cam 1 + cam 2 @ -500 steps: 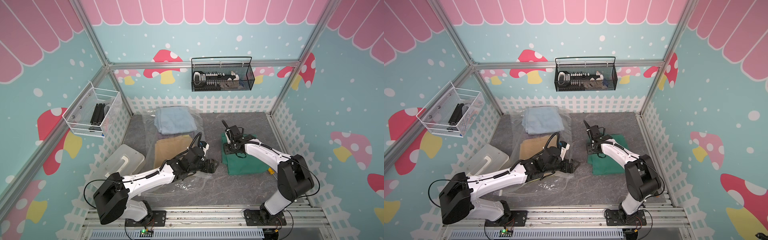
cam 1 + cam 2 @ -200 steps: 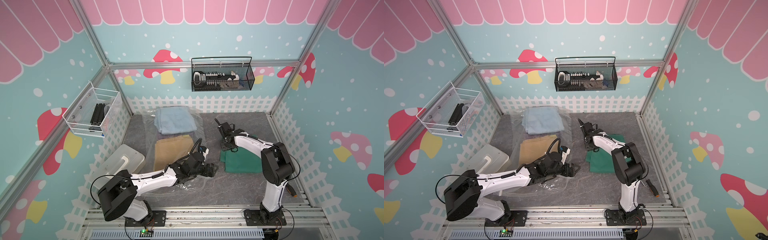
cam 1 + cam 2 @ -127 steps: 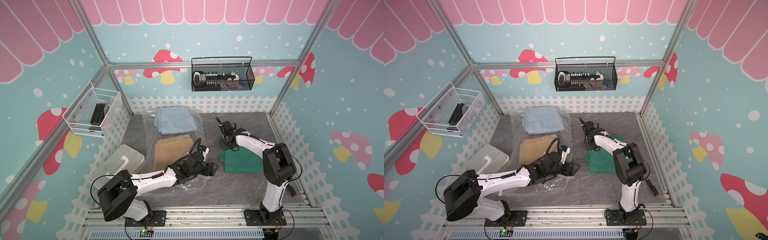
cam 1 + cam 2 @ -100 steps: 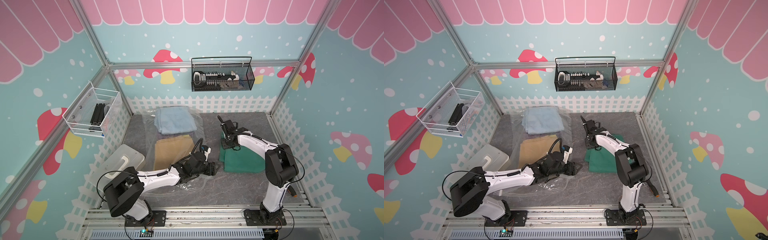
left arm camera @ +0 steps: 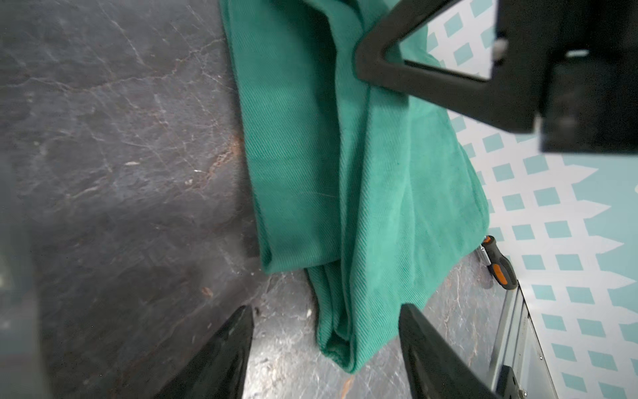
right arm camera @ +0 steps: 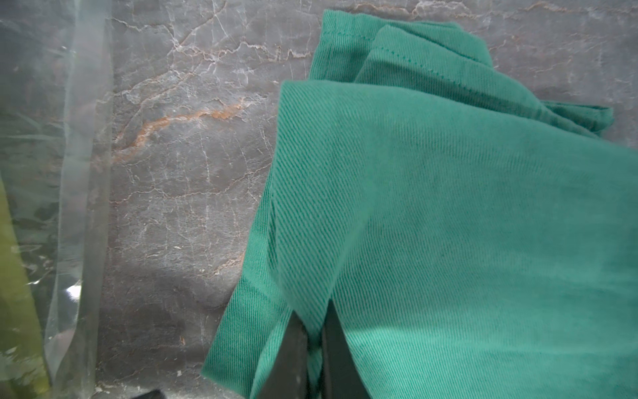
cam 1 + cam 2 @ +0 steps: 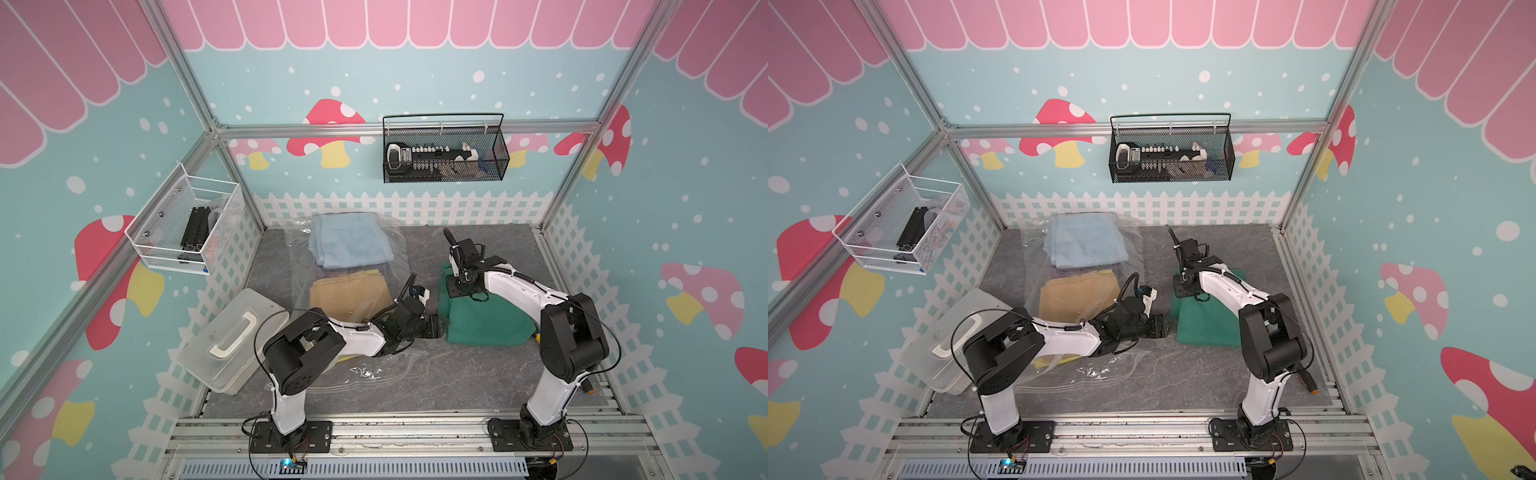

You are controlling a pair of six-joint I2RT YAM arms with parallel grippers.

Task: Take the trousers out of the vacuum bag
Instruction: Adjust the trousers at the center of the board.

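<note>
Green trousers (image 7: 490, 322), twill-ribbed, at three o'clock on the grey veined table (image 7: 457, 374); light blue trousers (image 7: 349, 241) at eleven, tan trousers (image 7: 351, 295) at nine; black mesh basket (image 7: 496, 162) at twelve.

grey stone-look tabletop (image 7: 457, 374) bears vacuum bag (image 7: 395, 249), green trousers (image 7: 486, 320), plastic box (image 7: 220, 357).

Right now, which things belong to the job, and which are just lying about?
Job: green trousers, light blue trousers, tan trousers, vacuum bag.
Lying about: plastic box, black wire basket, white wire basket, screwdriver.
</note>
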